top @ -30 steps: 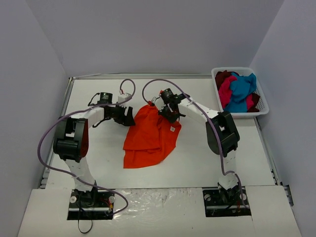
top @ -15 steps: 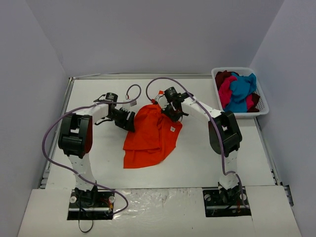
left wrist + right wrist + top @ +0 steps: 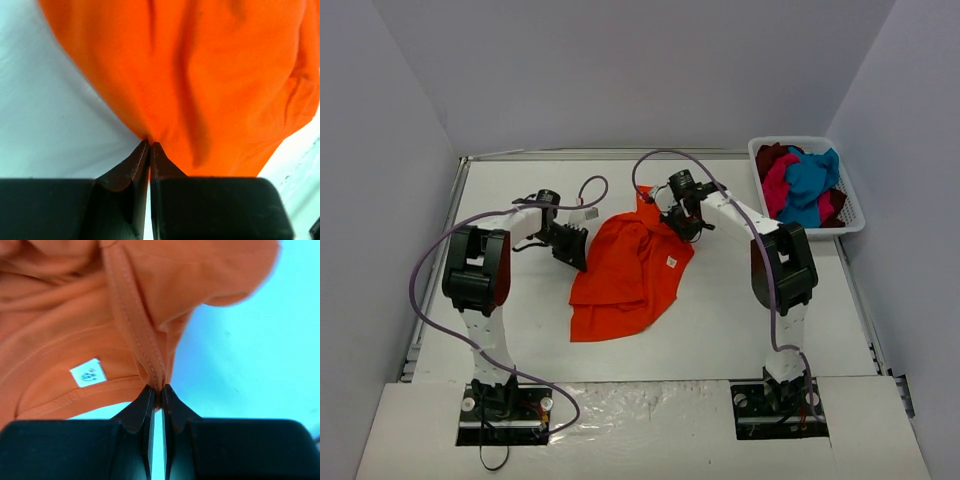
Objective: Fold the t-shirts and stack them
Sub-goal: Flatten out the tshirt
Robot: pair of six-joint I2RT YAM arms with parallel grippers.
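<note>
1. Now my left gripper has its fingers pressed together on the left edge of the bright orange cloth t-shirt, pinching a fold of it.
2. My right gripper is closed tight on a stitched hem at the shirt's far right corner.
3. Its small white tag shows just left of my right fingers.
4. The shirt lies crumpled mid-table between my two arms, its near end spread on the white tabletop.
5. At the far right, a white plastic basket holds a heap: a teal-blue shirt, a magenta-pink shirt and a dark red shirt.
</note>
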